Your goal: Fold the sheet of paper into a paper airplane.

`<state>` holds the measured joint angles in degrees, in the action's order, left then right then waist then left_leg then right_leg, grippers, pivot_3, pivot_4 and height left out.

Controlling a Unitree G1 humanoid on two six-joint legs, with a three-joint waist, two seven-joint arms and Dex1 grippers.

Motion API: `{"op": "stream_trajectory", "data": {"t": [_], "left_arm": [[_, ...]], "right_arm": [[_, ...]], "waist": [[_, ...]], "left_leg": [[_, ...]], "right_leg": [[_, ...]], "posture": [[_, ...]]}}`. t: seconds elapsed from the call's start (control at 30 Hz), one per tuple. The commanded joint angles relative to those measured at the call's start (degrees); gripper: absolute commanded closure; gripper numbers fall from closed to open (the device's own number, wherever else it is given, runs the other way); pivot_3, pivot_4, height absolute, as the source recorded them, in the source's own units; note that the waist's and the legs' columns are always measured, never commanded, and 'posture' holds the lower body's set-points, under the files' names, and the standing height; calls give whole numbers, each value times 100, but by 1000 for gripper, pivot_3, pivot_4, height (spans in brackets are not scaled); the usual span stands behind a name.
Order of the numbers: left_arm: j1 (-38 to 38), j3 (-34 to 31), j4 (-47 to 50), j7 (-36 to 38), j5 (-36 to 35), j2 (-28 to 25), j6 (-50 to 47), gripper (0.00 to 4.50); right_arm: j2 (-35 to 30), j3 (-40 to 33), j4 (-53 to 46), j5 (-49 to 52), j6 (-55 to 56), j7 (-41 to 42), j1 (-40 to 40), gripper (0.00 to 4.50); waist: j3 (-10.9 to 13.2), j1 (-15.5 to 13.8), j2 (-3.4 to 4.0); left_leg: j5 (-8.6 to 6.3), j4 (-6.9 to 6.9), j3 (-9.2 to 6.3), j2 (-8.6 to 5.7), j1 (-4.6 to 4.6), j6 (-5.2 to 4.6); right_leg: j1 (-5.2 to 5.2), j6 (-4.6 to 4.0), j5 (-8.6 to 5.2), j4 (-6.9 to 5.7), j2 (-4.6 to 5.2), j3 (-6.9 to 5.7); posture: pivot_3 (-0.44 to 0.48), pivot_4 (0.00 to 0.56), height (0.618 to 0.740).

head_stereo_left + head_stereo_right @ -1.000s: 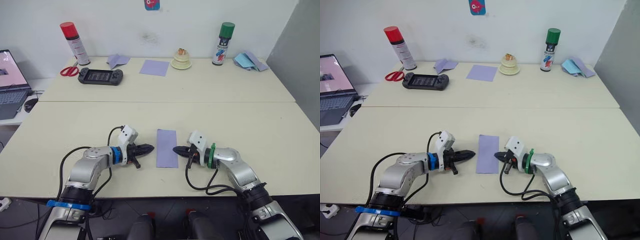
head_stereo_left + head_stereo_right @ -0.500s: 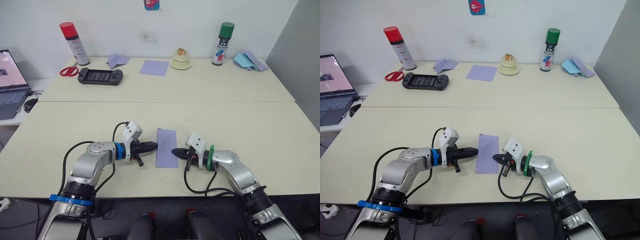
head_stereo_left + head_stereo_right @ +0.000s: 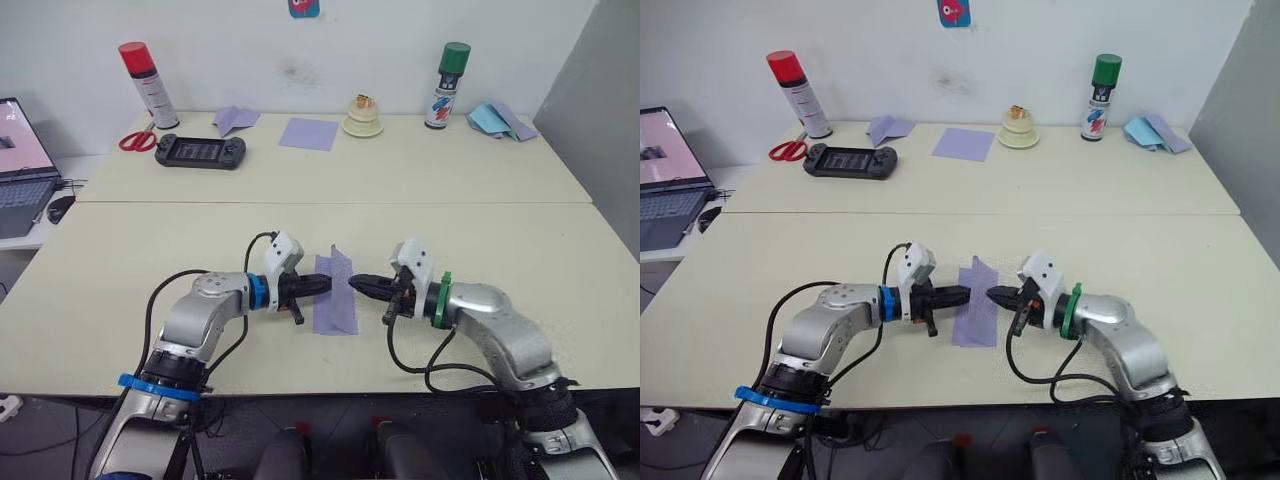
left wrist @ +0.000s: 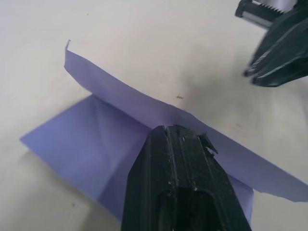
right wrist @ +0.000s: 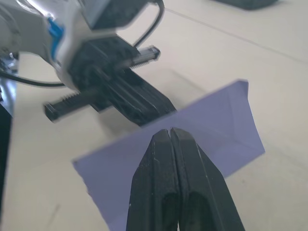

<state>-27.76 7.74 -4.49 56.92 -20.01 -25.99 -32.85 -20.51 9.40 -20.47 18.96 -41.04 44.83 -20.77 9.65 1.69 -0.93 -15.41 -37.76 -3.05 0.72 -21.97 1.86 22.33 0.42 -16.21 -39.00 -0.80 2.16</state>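
Silver arms, black cables; left hand [image 3: 322, 285] blue-ringed, right hand [image 3: 362, 284] green-ringed.

Left pincer [image 3: 322, 285] and right pincer [image 3: 356, 283] flank the lifted sheet of paper [image 3: 334, 296].

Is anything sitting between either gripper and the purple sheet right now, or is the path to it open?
Nothing visible is in the way. The left gripper and right gripper, both shut, are already at the sheet of paper from opposite sides, its top flap raised between them. The scissors and game console lie far back.
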Motion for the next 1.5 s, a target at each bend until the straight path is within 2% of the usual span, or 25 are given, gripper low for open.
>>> {"op": "stream_trajectory", "data": {"t": [0.03, 0.3, 0.5, 0.63, 0.93, 1.2, 1.37, 1.5], "left_arm": [[-199, 66, 238, -37, -65, 179, 85, 4500], [-267, 451, -104, -30, 283, 461, 440, 4500], [-239, 514, -536, -40, 731, 173, 857, 4500], [-264, 507, -840, -8, 932, -16, 1129, 4500], [-227, 507, -1551, -121, 1248, -10, 1806, 4500], [-297, 484, -1269, 12, 1082, 114, 1855, 4500], [-453, 746, -877, -77, 1188, 451, 1682, 4500], [-385, 976, -794, -47, 1379, 512, 1719, 4500]], "right_arm": [[-6, -167, -515, 368, -414, -169, -214, 4485], [-137, 147, -257, 63, -385, -483, -443, 4485], [-950, 750, 244, -850, 225, -451, -231, 4485], [-1244, 1000, 590, -1243, 498, -443, -91, 4485], [-678, 847, 1147, -1373, 693, -789, 85, 4485], [-522, 811, 1241, -1446, 922, -828, 80, 4485], [-446, 755, 1287, -1426, 900, -828, 59, 4485], [-458, 660, 1178, -1379, 831, -771, 52, 4485]], "waist": [[0, 1, 0], [8, 3, -6], [13, 5, -10], [17, 3, -11], [18, 4, -12], [18, 6, -12], [19, 3, -13], [19, 11, -13]], "left_leg": [[0, 0, 1, 0, 0, 0], [0, 0, 7, -3, -2, 0], [0, 0, 9, -4, -2, 0], [0, 1, 12, -4, -2, 0], [0, 0, 10, 0, 6, 0], [0, -2, 10, -1, 5, 0], [0, -4, 11, -4, -1, 0], [0, -3, 12, -3, -1, 0]], "right_leg": [[0, 0, 0, 0, 0, 0], [1, 0, 0, 4, 0, 5], [2, 1, 0, 5, 0, 5], [4, 1, 0, 6, 0, 7], [-2, 0, 0, 2, -2, 5], [-2, 3, 1, 2, -3, 6], [-2, 4, 1, 4, -2, 7], [-1, 4, 2, 5, -3, 9]], "posture": [[0, 150, 740], [0, 150, 740], [0, 150, 740], [0, 150, 740], [0, 150, 740], [0, 150, 740], [0, 150, 740], [0, 150, 740]]}}
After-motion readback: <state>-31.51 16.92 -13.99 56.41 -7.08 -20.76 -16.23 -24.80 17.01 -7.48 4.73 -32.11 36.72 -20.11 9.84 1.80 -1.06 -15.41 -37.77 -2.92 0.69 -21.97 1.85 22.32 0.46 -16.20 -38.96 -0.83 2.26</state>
